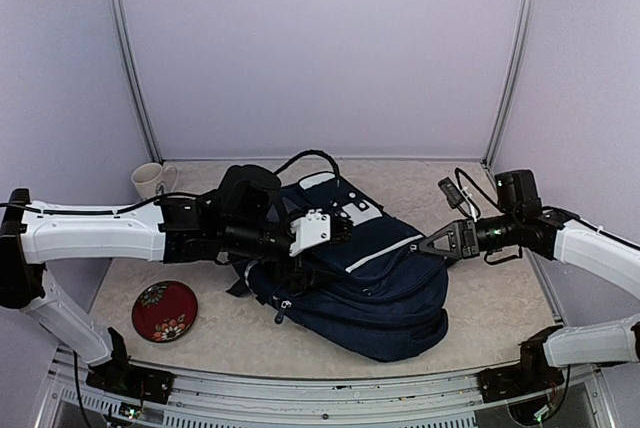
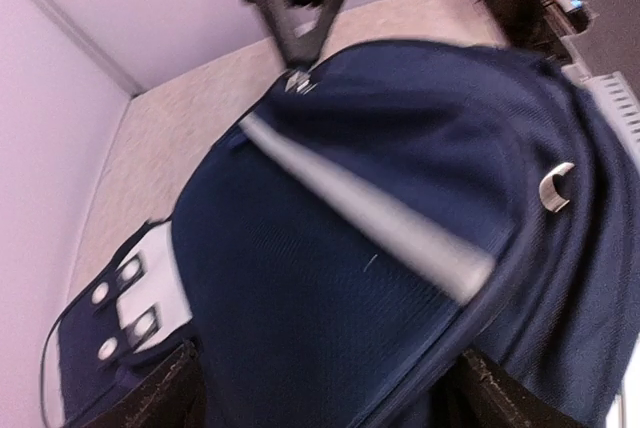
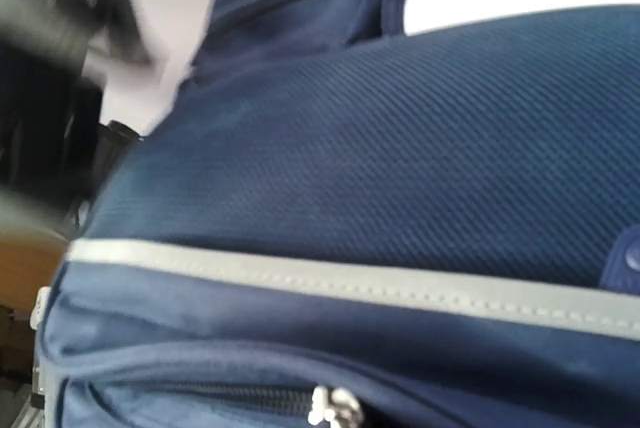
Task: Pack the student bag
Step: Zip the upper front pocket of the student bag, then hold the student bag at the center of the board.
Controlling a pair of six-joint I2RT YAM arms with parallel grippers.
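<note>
The large navy-blue fabric backpack (image 1: pixel 380 288) lies flat in the middle of the beige table (image 1: pixel 500 313), the left gripper (image 1: pixel 338 231) spread wide over its top, still moving, while the right gripper (image 1: pixel 428 245), jaws drawn together, noses its right edge, perhaps after a zip.

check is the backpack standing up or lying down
Lying down: the student bag rests flat on the table, its white-patched front facing up.

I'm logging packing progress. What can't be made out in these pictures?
Inside the navy-blue fabric backpack: hidden in every view by its own cloth.
Left gripper tips: merge with the backpack in top view; cut off at left wrist view's bottom edge.
Whether the right gripper pinches anything: too small in top view, blurred in left wrist view.
</note>
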